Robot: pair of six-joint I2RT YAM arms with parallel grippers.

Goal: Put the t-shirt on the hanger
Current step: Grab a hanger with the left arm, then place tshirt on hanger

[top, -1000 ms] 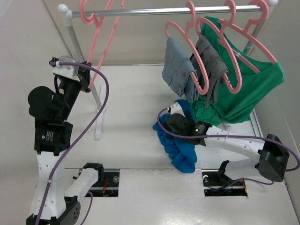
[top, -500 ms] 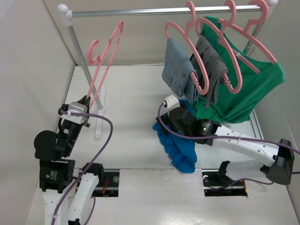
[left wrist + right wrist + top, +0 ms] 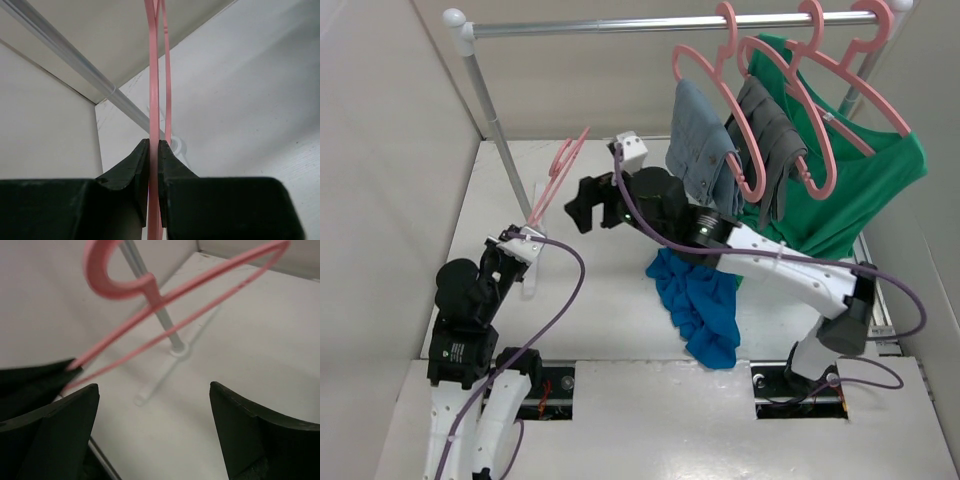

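White tabletop (image 3: pixel 605 300), metal clothes rail (image 3: pixel 580 25) across the back. On the rail's right end hung a green shirt (image 3: pixel 860 190) and grey garments (image 3: pixel 705 140) on pink hangers.

Crumpled bright-blue t-shirt (image 3: pixel 705 305) lay on the table, right of centre, touched by neither arm.

Thin salmon-pink plastic hanger (image 3: pixel 560 170) was off the rail, held slanting over the table's left rear beside the rack's upright post, hook end up and away.

Left gripper (image 3: pixel 154 145) was pinched on the hanger's lower end, pads tight against the plastic. Right gripper (image 3: pixel 154 390) was spread wide and empty, pointed at the hanger (image 3: pixel 165 295), near but not touching.

Judged step: presenting the hanger; the shirt not yet on it. The next move likely calls for the right gripper either to steady the hanger or to turn back for the shirt's collar.
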